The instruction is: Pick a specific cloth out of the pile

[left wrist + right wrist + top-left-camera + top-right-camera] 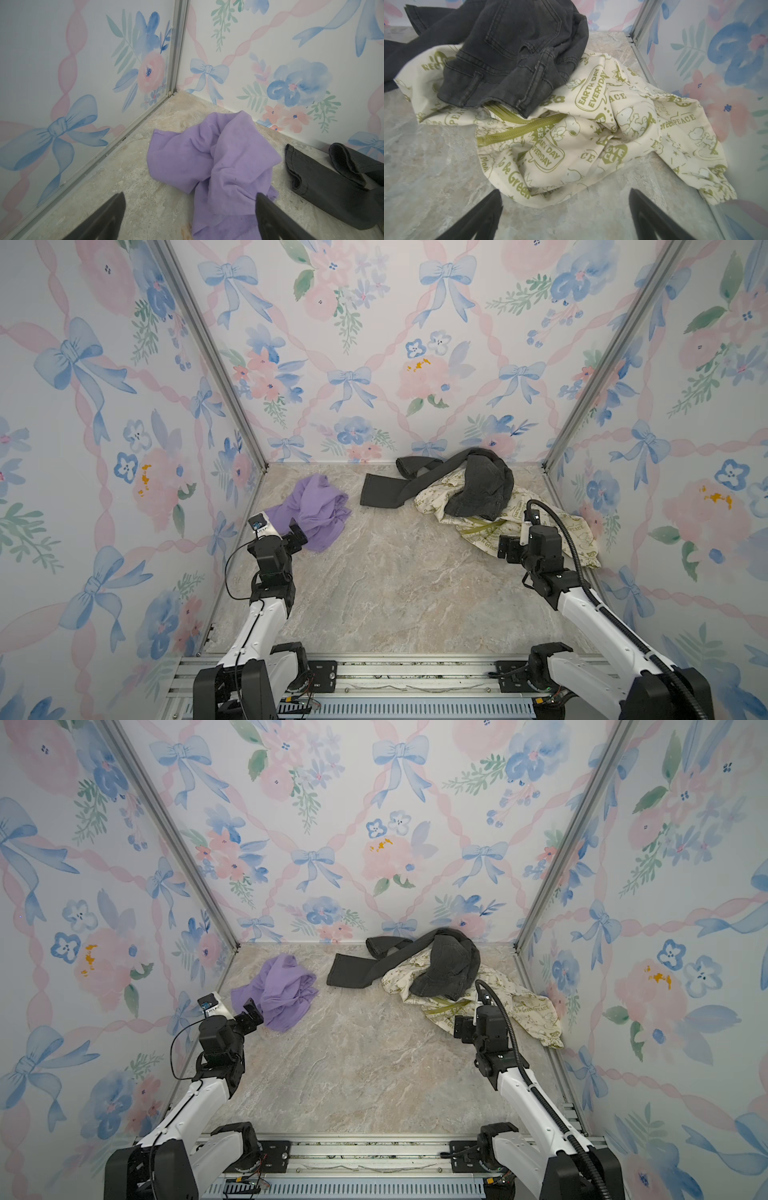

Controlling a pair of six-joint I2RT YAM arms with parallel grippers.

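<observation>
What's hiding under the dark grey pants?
The cream cloth with green cartoon print lies under the pants; a green zipper pokes out there. How far the cloth runs beneath, and anything else under them, is covered.

The left arm (pixel 266 614) and right arm (pixel 582 605) stretch forward and low, each sloping up behind its gripper, the left gripper (pixel 293 533) (pixel 190 199) tipped downward with jaws spread wide, the right gripper (pixel 508 548) (pixel 564 195) likewise tipped down, jaws wide apart.
</observation>
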